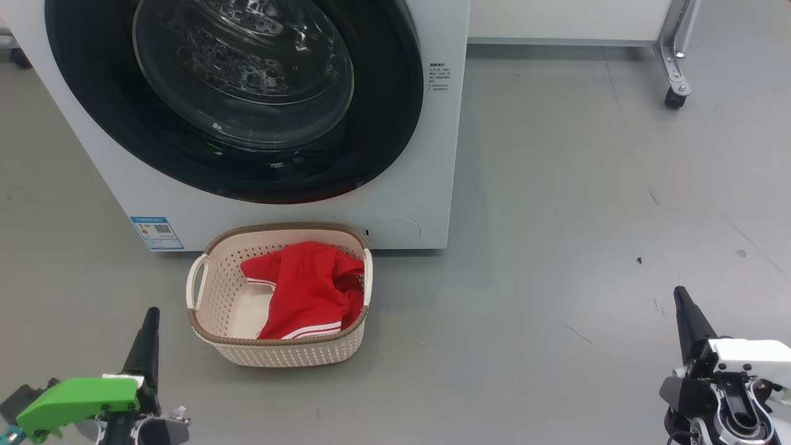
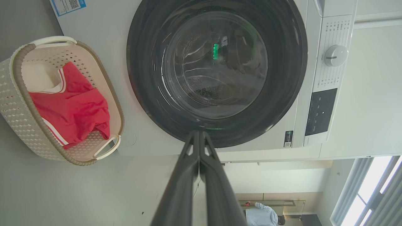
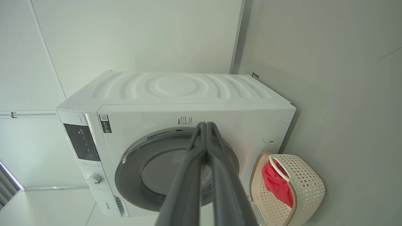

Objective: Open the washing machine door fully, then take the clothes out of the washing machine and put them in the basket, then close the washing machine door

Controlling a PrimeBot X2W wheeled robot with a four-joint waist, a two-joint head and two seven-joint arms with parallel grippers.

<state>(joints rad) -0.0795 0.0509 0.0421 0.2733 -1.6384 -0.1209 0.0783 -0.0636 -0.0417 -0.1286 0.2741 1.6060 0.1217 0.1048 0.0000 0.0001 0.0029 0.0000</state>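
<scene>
The white washing machine (image 1: 420, 185) stands at the upper left of the head view, its round black door (image 1: 383, 123) shut flush against the front. Through the glass bowl (image 2: 216, 62) I see bare steel drum. On the floor in front sits the cream basket (image 1: 278, 352) with red clothes (image 1: 303, 290) lying inside. My left gripper (image 1: 150, 315) is shut at the lower left, left of the basket and apart from it. Far to the right, my right gripper (image 1: 681, 295) is shut with nothing in it. Both wrist views show fingers pressed together: left gripper (image 2: 198, 133), right gripper (image 3: 206, 124).
Grey floor spreads to the right of the machine. A wheeled metal frame leg (image 1: 675, 80) stands at the upper right. The washing machine's control panel and dial (image 2: 335, 56) show in the left wrist view. A person (image 2: 262, 216) is far off in the room behind.
</scene>
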